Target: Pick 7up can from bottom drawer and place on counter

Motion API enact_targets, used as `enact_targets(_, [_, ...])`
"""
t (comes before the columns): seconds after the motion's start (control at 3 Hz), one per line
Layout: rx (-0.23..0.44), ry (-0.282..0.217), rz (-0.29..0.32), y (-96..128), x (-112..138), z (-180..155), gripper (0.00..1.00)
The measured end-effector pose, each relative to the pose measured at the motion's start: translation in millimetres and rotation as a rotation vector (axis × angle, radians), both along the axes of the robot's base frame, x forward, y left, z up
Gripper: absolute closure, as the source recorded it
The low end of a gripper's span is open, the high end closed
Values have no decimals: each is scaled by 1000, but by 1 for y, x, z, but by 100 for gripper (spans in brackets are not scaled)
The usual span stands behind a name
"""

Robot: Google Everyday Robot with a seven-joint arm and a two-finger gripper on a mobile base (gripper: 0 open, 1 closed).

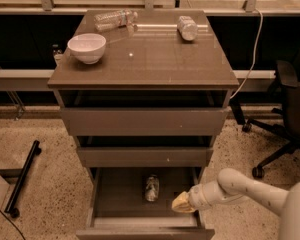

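Observation:
The 7up can (151,187) is dark with pale patches and lies on the floor of the open bottom drawer (115,201), near its middle, long axis pointing front to back. My gripper (182,203) is inside the drawer at its right side, a little right of and in front of the can, apart from it and holding nothing that I can see. The white arm (240,189) reaches in from the lower right. The counter (155,64) is the glossy brown top of the cabinet above.
On the counter stand a white bowl (87,47) at the left, and two clear plastic bottles lie at the back (115,19) (187,28). Two upper drawers (142,121) (145,156) stand slightly open. An office chair (290,109) is at right, a black bar (22,176) on the floor at left.

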State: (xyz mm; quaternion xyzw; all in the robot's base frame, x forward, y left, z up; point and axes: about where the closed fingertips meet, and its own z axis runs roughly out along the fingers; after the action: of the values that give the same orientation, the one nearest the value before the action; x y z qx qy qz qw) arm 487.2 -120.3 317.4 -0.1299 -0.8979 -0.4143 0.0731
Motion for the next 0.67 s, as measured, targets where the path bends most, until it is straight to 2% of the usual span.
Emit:
enact_targets(0.33, [16,-54,14,-12,-12,25,86])
enact_targets(0.67, [17,-51,17,-10,-12,24,63])
